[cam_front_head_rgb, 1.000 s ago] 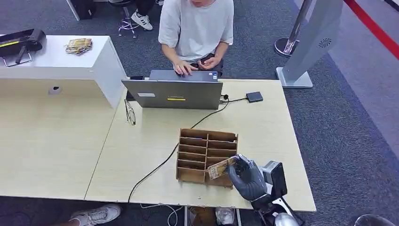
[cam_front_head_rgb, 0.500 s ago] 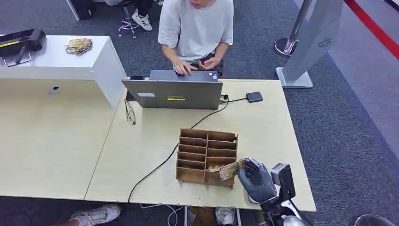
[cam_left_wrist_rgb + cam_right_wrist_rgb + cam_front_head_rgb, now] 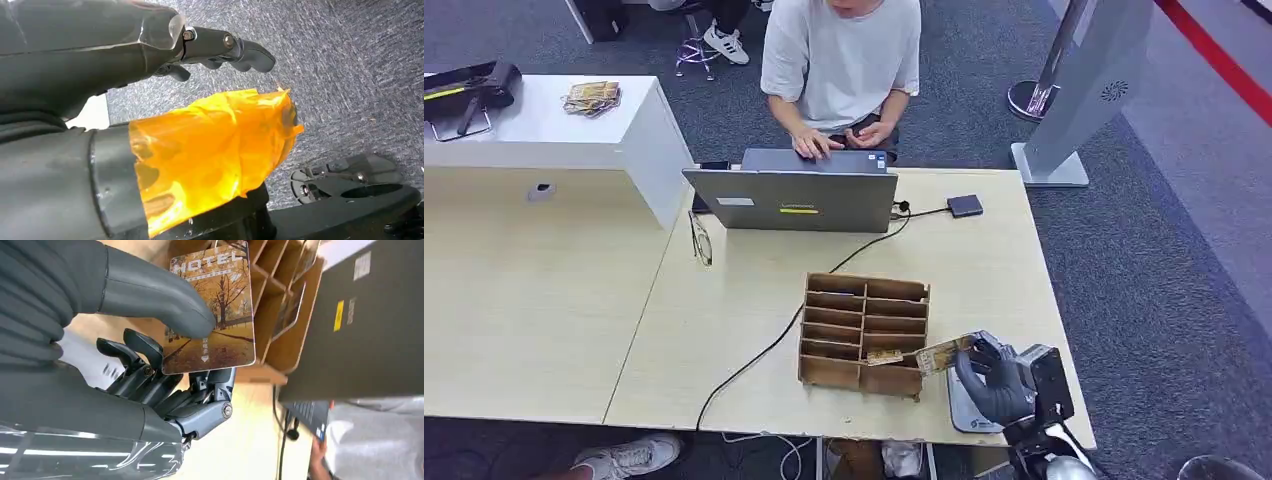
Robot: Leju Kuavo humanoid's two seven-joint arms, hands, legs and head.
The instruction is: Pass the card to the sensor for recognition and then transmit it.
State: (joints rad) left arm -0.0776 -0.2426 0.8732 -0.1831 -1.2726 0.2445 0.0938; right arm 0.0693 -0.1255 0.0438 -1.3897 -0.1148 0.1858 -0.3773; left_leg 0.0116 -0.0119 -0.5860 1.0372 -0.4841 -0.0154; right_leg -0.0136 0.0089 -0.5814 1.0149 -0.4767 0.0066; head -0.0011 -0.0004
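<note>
My right hand [image 3: 996,385] pinches a brown hotel card [image 3: 942,354] between thumb and fingers, just right of the wooden slotted rack [image 3: 864,330]. The right wrist view shows the card [image 3: 215,310] close up, printed with autumn trees, the thumb pressed on its face and the rack [image 3: 280,315] behind it. The hand hovers over a flat grey sensor pad [image 3: 966,408] at the table's near right edge. Another card [image 3: 886,356] lies in a lower rack slot. My left hand [image 3: 125,65] hangs above the carpet, holding nothing, its thumb wrapped in orange tape.
A person types at a grey laptop [image 3: 794,200] on the far side of the table; a black cable [image 3: 764,350] runs from it past the rack. Glasses [image 3: 700,240] lie to the left. A small dark box [image 3: 965,206] sits at the far right.
My right hand has carried the card to the right, away from the rack's front, and now sits over the grey pad. The person keeps typing.
</note>
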